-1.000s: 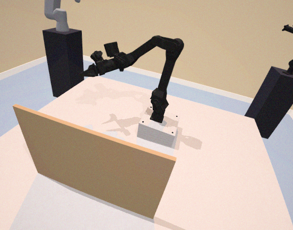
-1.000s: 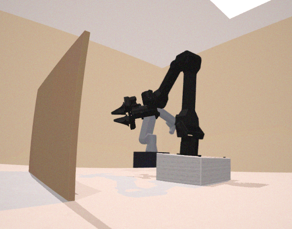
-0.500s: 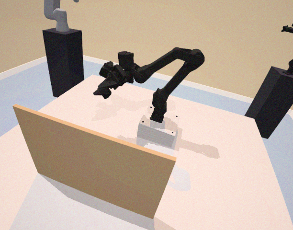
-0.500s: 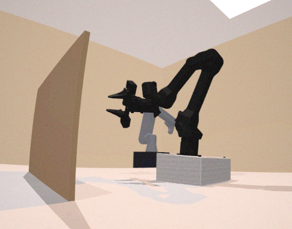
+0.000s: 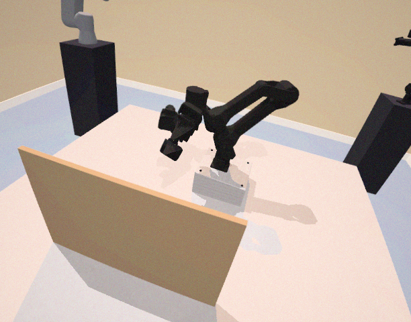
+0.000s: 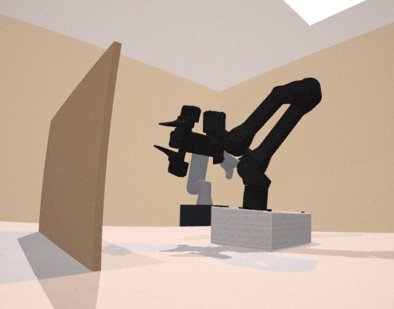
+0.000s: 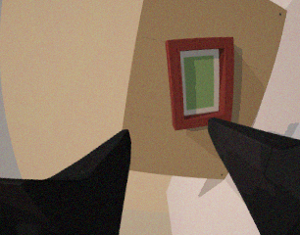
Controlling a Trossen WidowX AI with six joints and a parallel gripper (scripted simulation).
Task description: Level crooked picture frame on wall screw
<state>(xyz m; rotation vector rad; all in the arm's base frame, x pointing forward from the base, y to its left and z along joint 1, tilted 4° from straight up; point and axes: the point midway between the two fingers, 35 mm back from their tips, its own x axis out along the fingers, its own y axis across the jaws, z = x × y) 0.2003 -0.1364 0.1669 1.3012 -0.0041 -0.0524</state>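
A red picture frame (image 7: 175, 88) with a green picture hangs on the brown wall panel (image 5: 129, 221) (image 6: 74, 166) (image 7: 150, 152). It is visible only in the wrist view, which is turned about a quarter. There it is askew to the panel: its upper end in that view sits farther from the panel's edge by the table than its lower end. The screw and notched strip are hidden. My gripper (image 6: 156, 134) (image 7: 169, 129) is open and empty, well short of the panel in the exterior view. In the wrist view the right fingertip overlaps the frame's corner.
The arm stands on a grey block (image 5: 216, 190) (image 6: 240, 227) on the pale table (image 5: 320, 259) (image 6: 223, 289), behind the panel as the top camera sees it. Dark pedestals (image 5: 78, 86) (image 5: 379, 145) with other arms stand beyond the table.
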